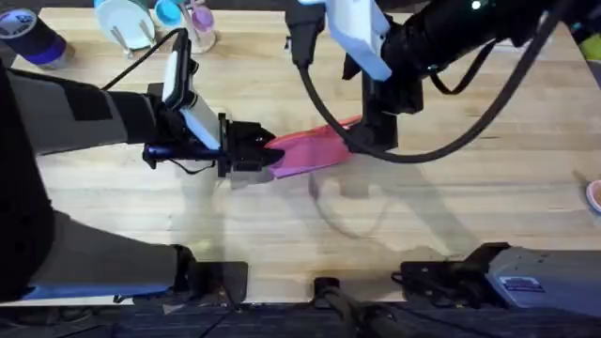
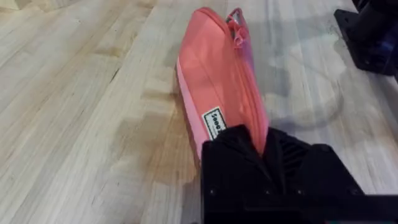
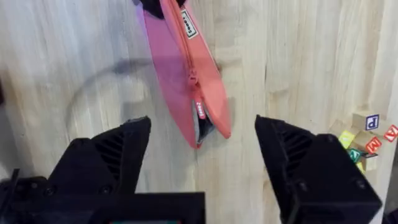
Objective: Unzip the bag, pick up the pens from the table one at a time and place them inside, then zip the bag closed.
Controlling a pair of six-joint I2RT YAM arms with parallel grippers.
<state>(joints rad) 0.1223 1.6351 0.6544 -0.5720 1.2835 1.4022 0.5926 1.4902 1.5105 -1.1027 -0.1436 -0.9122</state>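
Between the left gripper's [image 2: 261,146] closed black fingers sits one tapered end of the bag [image 1: 310,148], held just above mid-table [image 1: 282,225]. Above its far, partly unzipped end hangs the right gripper [image 3: 202,146], fingers spread wide, touching nothing.

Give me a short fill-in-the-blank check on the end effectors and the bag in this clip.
1. The left end effector is shut on one tapered end of the ____ bag.
2. The right end effector hangs over the bag's other end with its fingers ____.
3. Near the small pull, that end of the zipper shows a short ____ gap.
4. The bag is held just above the ____ table.

Missing words: pink; open; open; wooden
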